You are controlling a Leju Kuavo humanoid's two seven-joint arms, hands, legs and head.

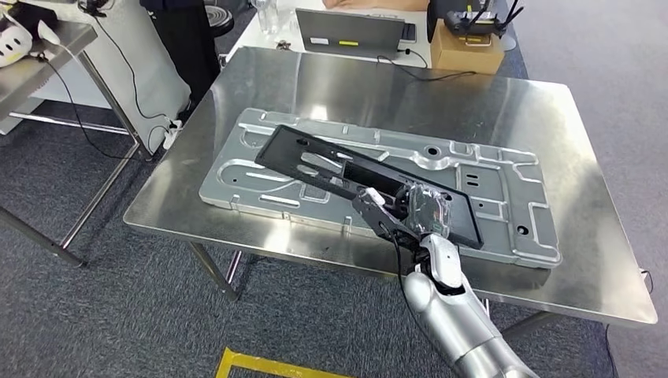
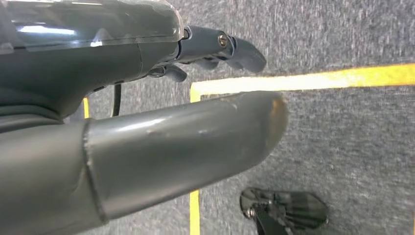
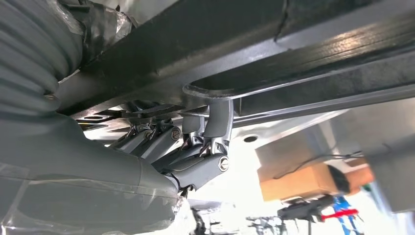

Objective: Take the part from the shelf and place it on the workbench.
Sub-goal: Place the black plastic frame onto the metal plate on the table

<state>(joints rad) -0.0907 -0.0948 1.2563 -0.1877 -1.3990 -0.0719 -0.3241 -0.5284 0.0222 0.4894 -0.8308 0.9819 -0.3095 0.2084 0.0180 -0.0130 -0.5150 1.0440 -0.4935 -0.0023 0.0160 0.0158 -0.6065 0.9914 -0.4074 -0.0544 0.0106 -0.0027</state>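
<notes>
Head view: right robot hand point(image 1: 402, 211) is gripping the black part point(image 1: 315, 157) over the grey plate point(image 1: 504, 197) on the bench point(image 1: 551, 110); it should lower flat, then let go. Left robot hand point(image 2: 147, 98) is hanging empty, fingers apart.

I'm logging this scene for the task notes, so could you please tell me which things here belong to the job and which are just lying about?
Belonging to the job:
- black frame part, held by the right hand
- steel workbench
- silver metal plate under the part

Lying about:
- laptop
- cardboard box
- side table
- left hand, hanging over the floor
</notes>
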